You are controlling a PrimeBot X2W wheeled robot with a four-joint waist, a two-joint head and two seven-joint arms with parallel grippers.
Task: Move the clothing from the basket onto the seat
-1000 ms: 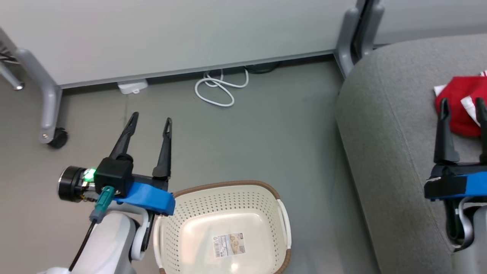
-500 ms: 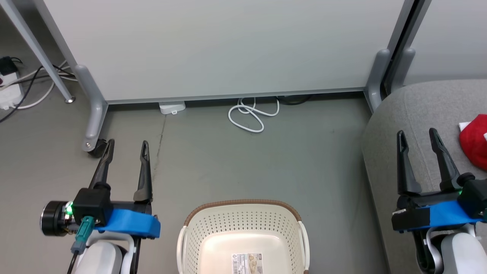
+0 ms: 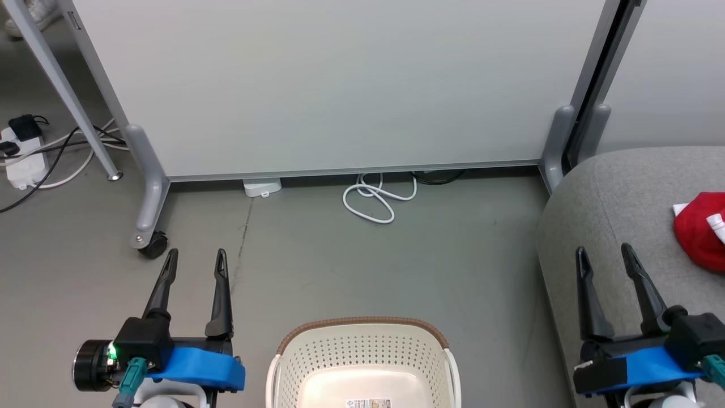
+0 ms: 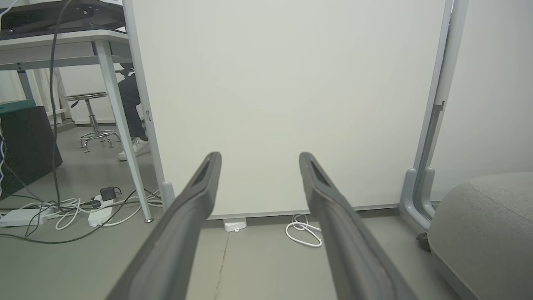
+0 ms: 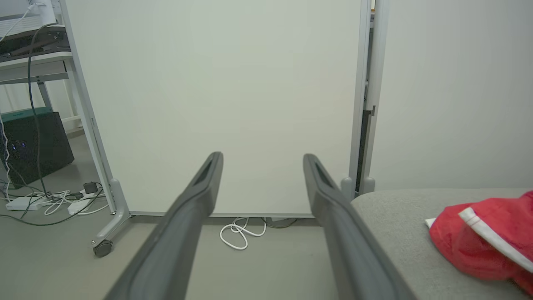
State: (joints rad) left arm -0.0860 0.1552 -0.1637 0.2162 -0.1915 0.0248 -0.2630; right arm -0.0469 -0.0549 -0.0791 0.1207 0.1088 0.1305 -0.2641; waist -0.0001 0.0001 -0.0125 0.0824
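The red clothing (image 3: 699, 229) with white trim lies on the grey seat (image 3: 617, 198) at the right edge of the head view; the right wrist view shows the clothing (image 5: 483, 239) on the seat (image 5: 399, 225) too. The cream basket (image 3: 362, 354) stands on the floor at bottom centre, and the part of its inside that shows holds only a paper label. My left gripper (image 3: 195, 259) hovers open over the floor left of the basket. My right gripper (image 3: 603, 255) is open above the seat's near corner, left of the clothing, holding nothing.
A white partition panel (image 3: 340, 85) on castored grey feet (image 3: 148, 215) stands across the back. A coiled white cable (image 3: 374, 199) lies at its base. Power strips and wires (image 3: 25, 158) lie at far left. A person's leg and shoe (image 4: 133, 137) and a stool (image 4: 91, 121) are behind the panel.
The head camera has swung left and tilted up, so the seat and clothing slid towards the right edge. Both grippers stayed open and now sit lower in the view, the right one back from the clothing.
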